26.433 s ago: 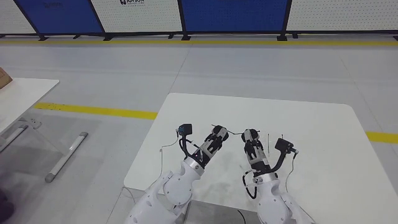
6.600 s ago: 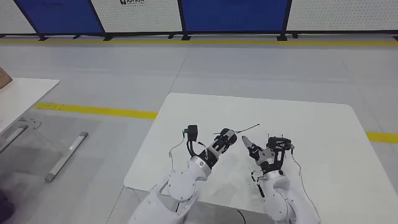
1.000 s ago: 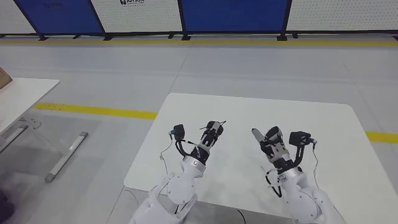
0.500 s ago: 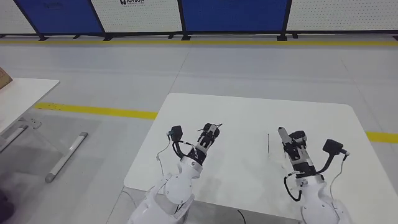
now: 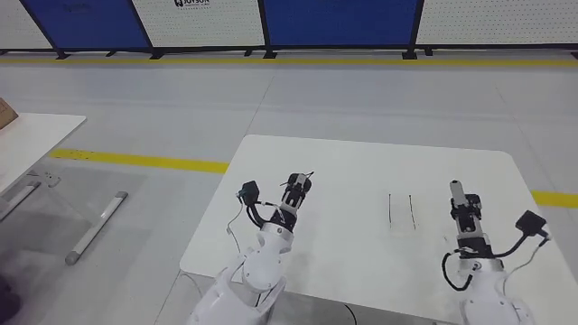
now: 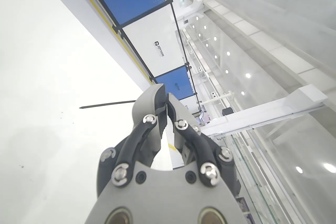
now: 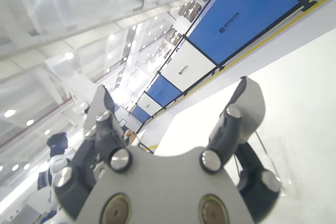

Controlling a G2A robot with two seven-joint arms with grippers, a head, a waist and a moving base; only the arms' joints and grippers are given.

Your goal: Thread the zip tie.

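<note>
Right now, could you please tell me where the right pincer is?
In the top view the right pincer is open over the right part of the table, just right of two thin dark strips lying side by side.

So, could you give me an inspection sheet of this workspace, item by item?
Surface: white table.
Job's things: thin dark zip tie clamped in the left gripper, pointed end sticking out; a dark strip and a second strip lie side by side on the table, apart from both arms.
Clutter: nothing seen.
Grippers: left shut on the zip tie; right gripper open, holding nothing.
Cables: right-wrist cable and left-wrist cable, both black.
Surroundings: blue and white panels, yellow floor line, second table.
</note>
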